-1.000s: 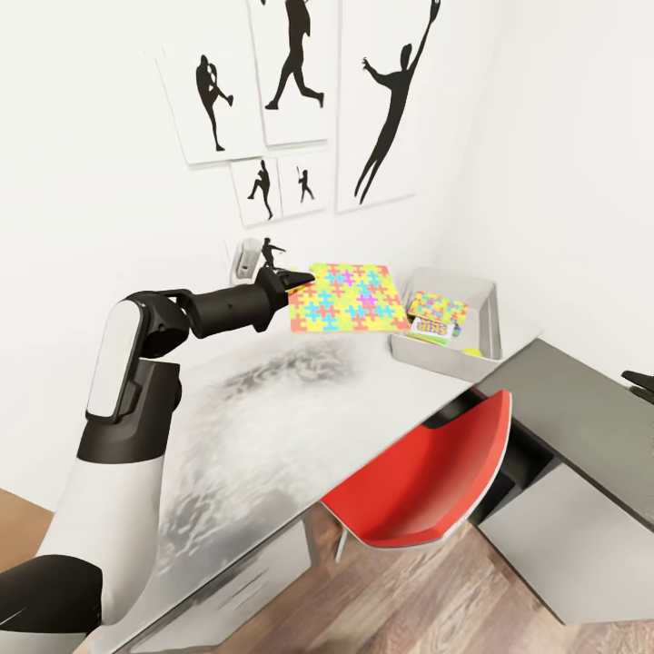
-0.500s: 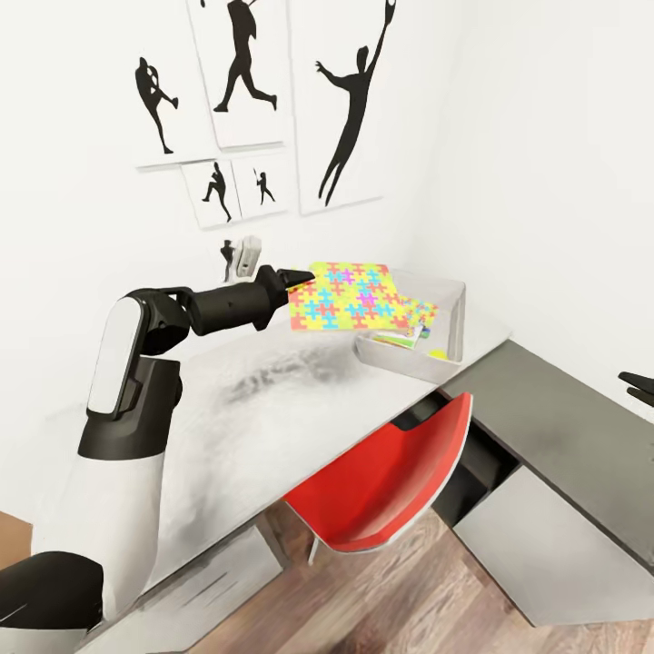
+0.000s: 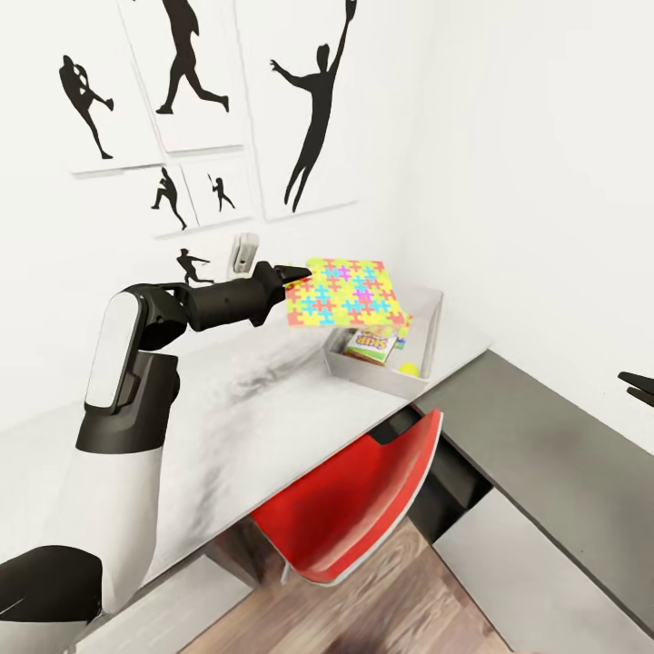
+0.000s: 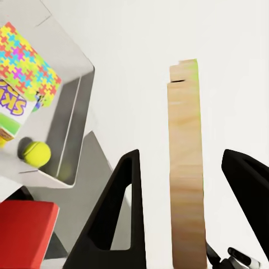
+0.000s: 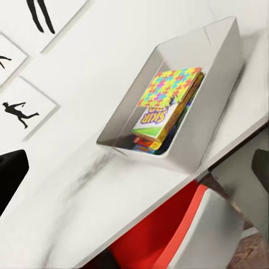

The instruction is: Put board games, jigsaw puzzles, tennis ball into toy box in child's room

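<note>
Jigsaw puzzle gripped by one edge in left tool, flat and roughly level in the air at centre frame of the head view, well above surface. Seen edge-on from the left wrist as a pale slab between the two dark fingers. Far edge already overlapping toy box, which sits just right of centre against the wall. Inside: second puzzle on top of the green-yellow Skip-Bo box, with more boxes underneath, hard to tell apart, and tennis ball loose in the near corner.

Likely step: carrying the puzzle over the box for release. To do it well:
- Move further toward the right of frame until the whole square clears the near rim, not half of it.
- Hold flat; a tilt could catch a corner on the sloping wall and leave the piece propped.
- Lower close to the stack before letting go, aiming for the puzzle already there, away from the ball.
- Open fully, then withdraw straight back along the fingers.

Right tool at far right edge, fingers spread and holding nothing, well apart from the box; best left there.
</note>
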